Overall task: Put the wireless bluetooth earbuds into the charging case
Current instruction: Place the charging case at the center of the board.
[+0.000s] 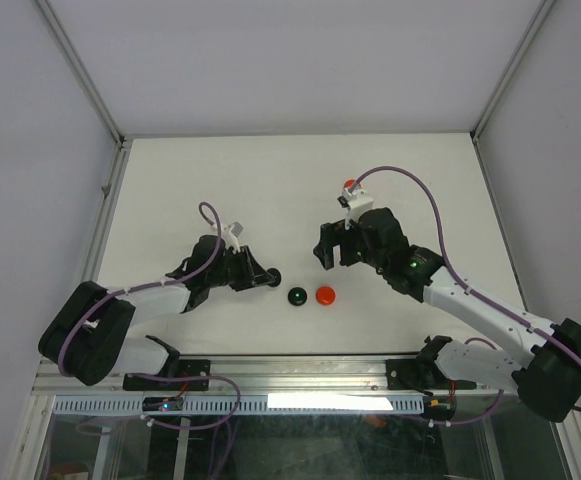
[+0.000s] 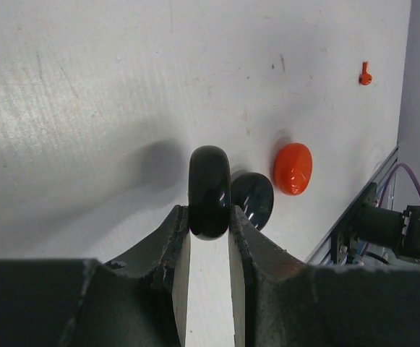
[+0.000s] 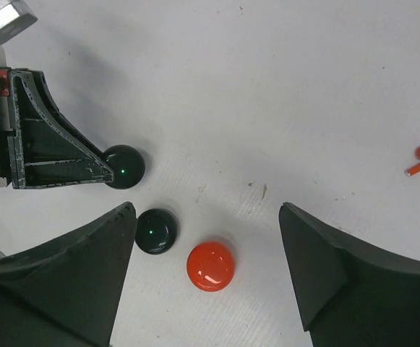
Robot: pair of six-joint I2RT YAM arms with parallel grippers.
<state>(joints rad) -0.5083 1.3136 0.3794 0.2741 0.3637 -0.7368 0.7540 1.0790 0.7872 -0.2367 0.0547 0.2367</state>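
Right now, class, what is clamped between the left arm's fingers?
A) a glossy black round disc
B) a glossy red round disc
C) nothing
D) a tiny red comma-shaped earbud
A: the left wrist view shows the glossy black round disc held on edge between the left arm's fingers, while the glossy red round disc lies on the white table beyond.

White-and-black jointed arms (image 1: pixel 470 300), looping purple cables (image 1: pixel 395 169), one small green indicator light (image 1: pixel 411 264)
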